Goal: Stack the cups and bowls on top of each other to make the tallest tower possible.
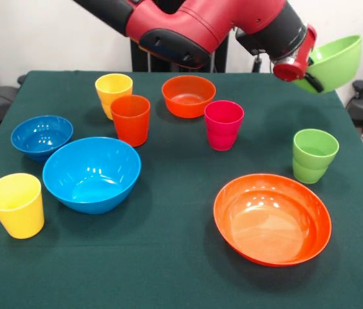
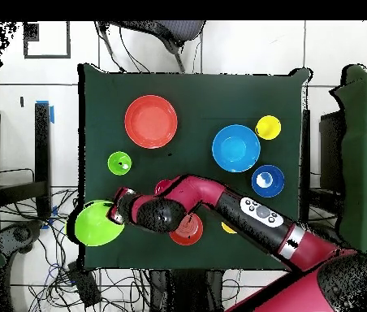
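Gripper pinches the rim of the glossy lime green bowl, held tilted in the air over the table edge; remaining smooth tapered cups and round bowls sit unstacked on the dark green cloth.

A robotics lab, by every sign — a red and black robot arm reaches over a table draped in dark green cloth, set against a plain white wall. From overhead, loose cables sprawl across a pale tiled floor — an office chair is parked at the table's far edge, with more green-covered tables alongside.
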